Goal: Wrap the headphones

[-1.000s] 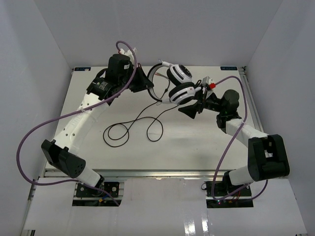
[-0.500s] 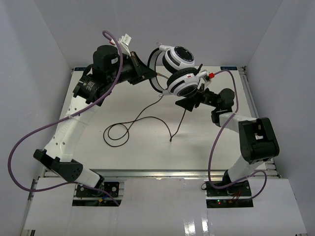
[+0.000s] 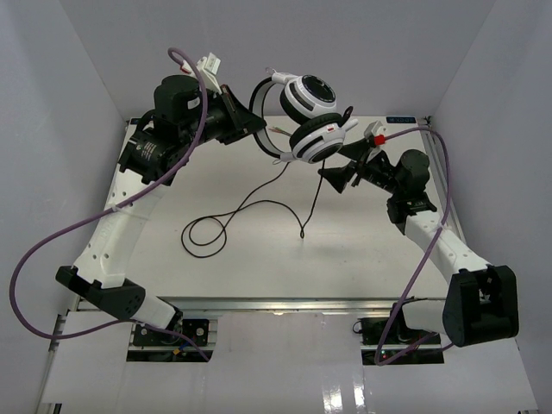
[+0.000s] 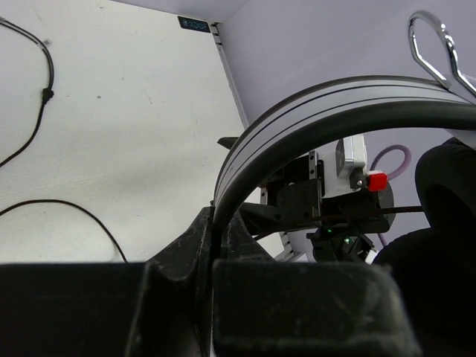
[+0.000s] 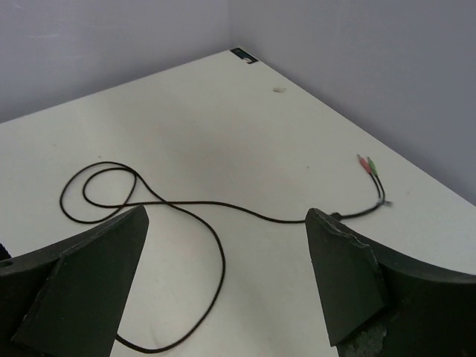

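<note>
Compared with a half-second ago, the right claw (image 3: 338, 177) sits farther back, fingers apart and empty. Left claw (image 3: 252, 128) clamps the headband (image 4: 312, 104), holding the headphones (image 3: 309, 103) aloft. Their cord (image 4: 47, 93) trails loose on the table (image 3: 371, 250); no winding looks done yet.

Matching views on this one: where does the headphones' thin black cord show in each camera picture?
Top external: the cord hangs from the headphones and loops on the table, left of centre.
Left wrist: two stretches at the left edge.
Right wrist: across the middle, loop at left, coloured tips at right.
Shared landmark: the right gripper. It is open, and its red tab shows in the left wrist view.
</note>
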